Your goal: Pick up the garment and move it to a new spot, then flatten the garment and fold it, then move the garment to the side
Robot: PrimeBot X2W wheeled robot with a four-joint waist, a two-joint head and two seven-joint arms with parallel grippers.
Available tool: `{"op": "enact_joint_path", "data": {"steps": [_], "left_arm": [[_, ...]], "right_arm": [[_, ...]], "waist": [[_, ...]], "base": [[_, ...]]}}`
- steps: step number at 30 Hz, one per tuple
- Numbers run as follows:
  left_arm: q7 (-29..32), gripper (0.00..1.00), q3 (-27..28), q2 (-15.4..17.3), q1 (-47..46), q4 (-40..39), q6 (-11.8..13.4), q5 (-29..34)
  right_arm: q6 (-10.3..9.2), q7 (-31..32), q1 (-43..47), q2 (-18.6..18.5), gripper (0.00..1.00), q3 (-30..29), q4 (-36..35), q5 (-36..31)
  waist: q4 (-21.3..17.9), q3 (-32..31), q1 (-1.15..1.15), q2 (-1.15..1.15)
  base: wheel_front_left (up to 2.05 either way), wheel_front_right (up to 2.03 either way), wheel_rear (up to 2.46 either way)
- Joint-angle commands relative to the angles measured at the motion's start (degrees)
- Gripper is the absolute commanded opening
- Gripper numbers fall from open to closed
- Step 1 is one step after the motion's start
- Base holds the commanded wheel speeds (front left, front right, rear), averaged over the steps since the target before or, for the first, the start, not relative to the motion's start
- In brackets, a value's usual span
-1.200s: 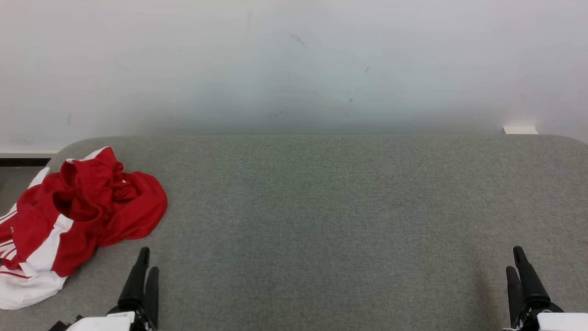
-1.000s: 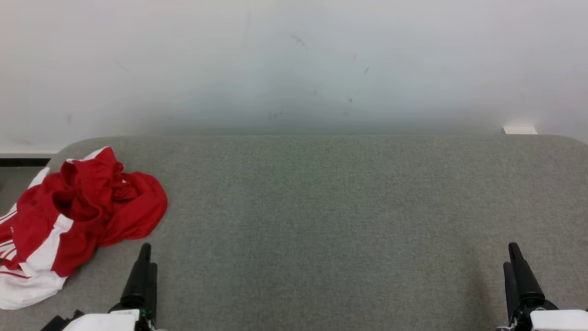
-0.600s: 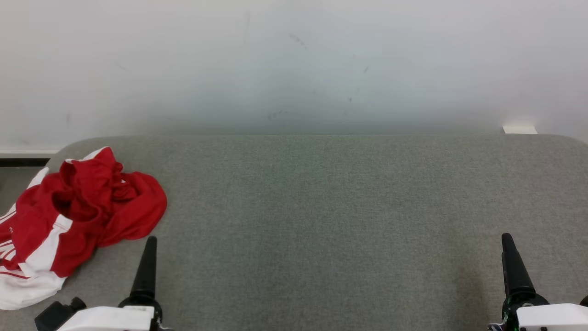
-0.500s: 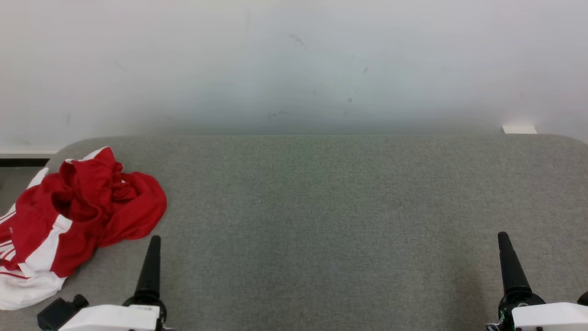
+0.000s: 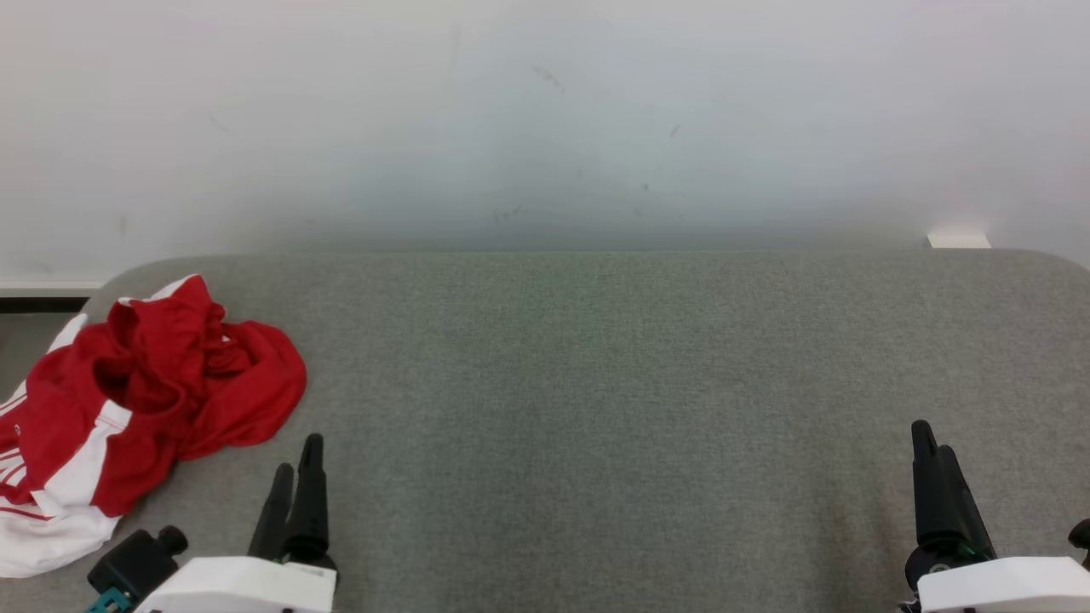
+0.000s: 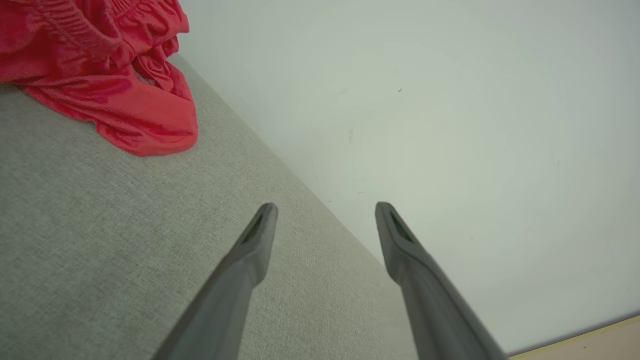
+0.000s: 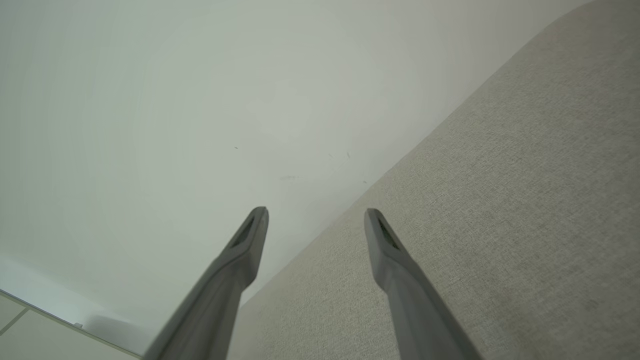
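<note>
While the garment lies apart, both grippers' fingers gape wide, holding nothing.

Looks like a bare test room or lab, not a home. My counter is covered edge to edge in plain grey felt-like fabric with rounded far corners. It stands against a blank pale wall marked with a few dark scuffs. Past the counter's far left corner I see a dark skirting strip. Plain grey floor shows below the wall.
</note>
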Motion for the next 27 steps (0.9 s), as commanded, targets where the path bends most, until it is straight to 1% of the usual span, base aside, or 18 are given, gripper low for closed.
{"op": "enact_joint_path", "data": {"steps": [1,6,12,27], "left_arm": [[-0.5,1.0,-0.1,0.5,-0.3,-0.9,0.2,2.3],[-1.5,1.0,-1.0,0.5,-0.2,-0.6,0.9,7.3],[-2.5,1.0,-1.6,0.5,-0.1,-0.5,1.5,11.6],[-4.8,1.0,-3.2,0.6,0.3,-0.3,2.1,20.7]], "right_arm": [[0.03,-0.6,-0.4,-0.5,1.0,0.2,-0.9,-2.4],[0.03,-1.5,-0.2,-0.4,1.0,0.9,-0.6,-8.6],[0.03,-2.6,-0.3,-0.4,1.0,2.3,-0.2,-14.7],[0.04,-4.9,0.0,-0.4,1.0,3.5,1.5,-24.6]], "waist": [[0.0,0.0,0.0,0.0],[-0.1,-0.1,0.0,0.0],[-0.2,-0.2,0.0,0.0],[-0.5,-0.5,0.0,0.0]], "base": [[0.0,0.0,0.0],[0.0,0.0,0.0],[0.0,0.0,0.0],[0.0,0.0,0.0]]}}
